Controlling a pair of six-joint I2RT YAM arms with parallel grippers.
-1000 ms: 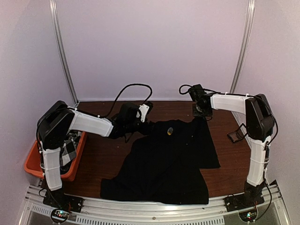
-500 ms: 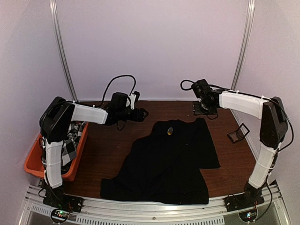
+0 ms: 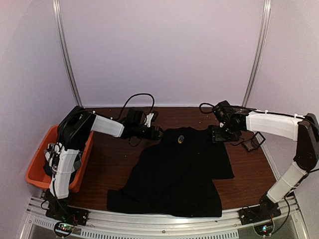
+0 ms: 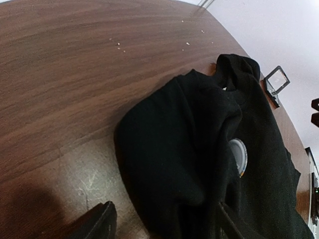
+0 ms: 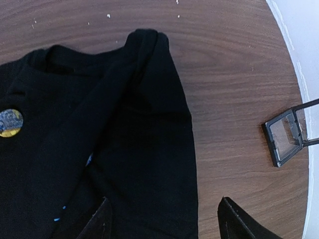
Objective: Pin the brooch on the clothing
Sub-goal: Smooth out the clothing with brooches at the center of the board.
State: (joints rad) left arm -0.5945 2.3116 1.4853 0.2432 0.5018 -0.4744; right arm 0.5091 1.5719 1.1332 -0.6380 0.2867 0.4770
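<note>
The black T-shirt [image 3: 179,169] lies spread on the brown table, collar towards the back. A round brooch [image 3: 180,139] with a yellow and dark face sits on it near the collar. It also shows in the right wrist view [image 5: 10,122] and edge-on in the left wrist view [image 4: 238,157]. My left gripper [image 3: 158,132] is open, its jaws either side of the bunched left shoulder of the shirt [image 4: 174,149]. My right gripper [image 3: 219,133] is open over the shirt's right shoulder [image 5: 149,149], holding nothing. Small light-blue specks show in a fold.
An orange bin [image 3: 35,169] at the left table edge holds a black-and-white checked cloth [image 3: 72,160]. A small clear open case [image 3: 253,141] lies on the table right of the shirt and also shows in the right wrist view [image 5: 289,137]. White walls stand close behind.
Half a second ago both grippers were farther back, off the shirt. Both have since come forward and down to the shirt's top edge, one at each shoulder. The shirt and brooch have not moved.
</note>
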